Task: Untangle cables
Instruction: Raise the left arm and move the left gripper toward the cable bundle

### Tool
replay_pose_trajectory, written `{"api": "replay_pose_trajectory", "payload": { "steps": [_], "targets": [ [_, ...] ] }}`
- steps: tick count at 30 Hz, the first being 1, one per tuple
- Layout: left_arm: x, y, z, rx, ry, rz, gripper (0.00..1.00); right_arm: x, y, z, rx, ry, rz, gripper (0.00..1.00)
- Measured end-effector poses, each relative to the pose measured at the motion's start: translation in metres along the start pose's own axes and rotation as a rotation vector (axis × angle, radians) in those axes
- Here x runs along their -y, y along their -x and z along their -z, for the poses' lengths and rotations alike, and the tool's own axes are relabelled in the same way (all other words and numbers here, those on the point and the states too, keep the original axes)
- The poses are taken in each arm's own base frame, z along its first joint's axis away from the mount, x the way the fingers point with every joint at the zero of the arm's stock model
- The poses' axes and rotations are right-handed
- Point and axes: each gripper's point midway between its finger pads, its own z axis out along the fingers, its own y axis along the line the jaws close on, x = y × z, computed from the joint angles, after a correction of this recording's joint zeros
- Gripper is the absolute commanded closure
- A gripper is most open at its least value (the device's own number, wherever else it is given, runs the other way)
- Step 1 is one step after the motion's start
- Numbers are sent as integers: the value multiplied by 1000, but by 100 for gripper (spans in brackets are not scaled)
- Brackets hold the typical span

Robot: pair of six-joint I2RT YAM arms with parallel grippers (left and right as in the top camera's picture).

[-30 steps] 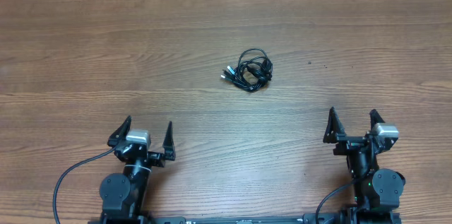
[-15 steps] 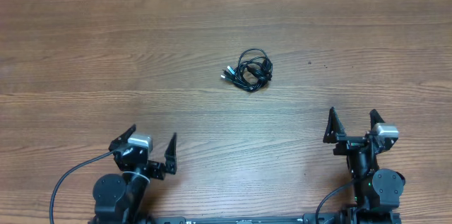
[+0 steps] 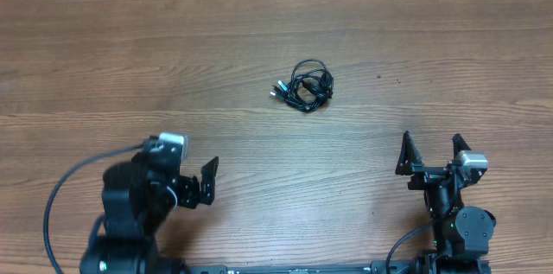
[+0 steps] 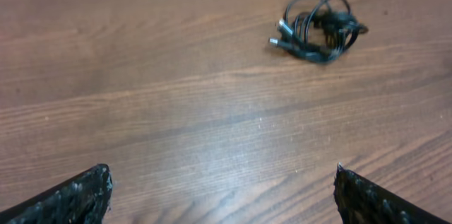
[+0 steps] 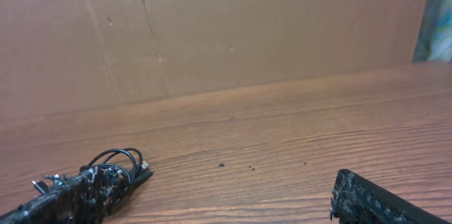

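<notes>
Cables: a small, tight knot of thin black cords (image 3: 304, 86) lay on the wooden table (image 3: 130, 66), toward the far middle and well apart from both arms.
Left gripper: the left gripper (image 4: 220, 181) had its fingers spread wide with nothing between them. It was over bare wood, with the knot ahead and to its right.
Right gripper: the right gripper (image 3: 430, 140) was likewise wide open and empty, near the front edge. The knot sat ahead and to its left.
Risk, pinch: closing on the whole bundle would likely have cinched it tighter, since the loops were packed close.
Risk, drag: one arm tugging alone could have slid the light knot across the smooth wood instead of opening it. The other arm would need to anchor it.
Risk, plugs: the small plug ends (image 4: 281, 32) stuck out on the knot's left side and might have snagged in a loop when pulled.
Risk, arms: both arms reaching for so small a target could have bumped fingers.
Surroundings: a cardboard wall (image 5: 212, 33) stood behind the table, and a few dark specks (image 3: 380, 76) lay near the knot.
Obstructions: none showed between either gripper and the knot.
</notes>
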Motion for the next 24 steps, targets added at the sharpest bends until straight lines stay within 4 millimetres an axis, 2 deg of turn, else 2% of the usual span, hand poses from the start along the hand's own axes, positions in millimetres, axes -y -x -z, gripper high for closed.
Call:
{"api": "replay_pose_trajectory", "payload": {
  "steps": [10,13,18,24],
  "targets": [
    [-4,4,-17,-364,-17,52,0,0,0,0,-2,0,1,0],
    [-5,13,-23,-409,-23,63,0,0,-1,0,-2,0,0,0],
    [-4,17,-31,-491,-45,88,0,0,0,0,-2,-1,0,0],
    [-7,9,-45,-547,-51,104,0,0,-1,0,-2,0,0,0]
  ]
}}
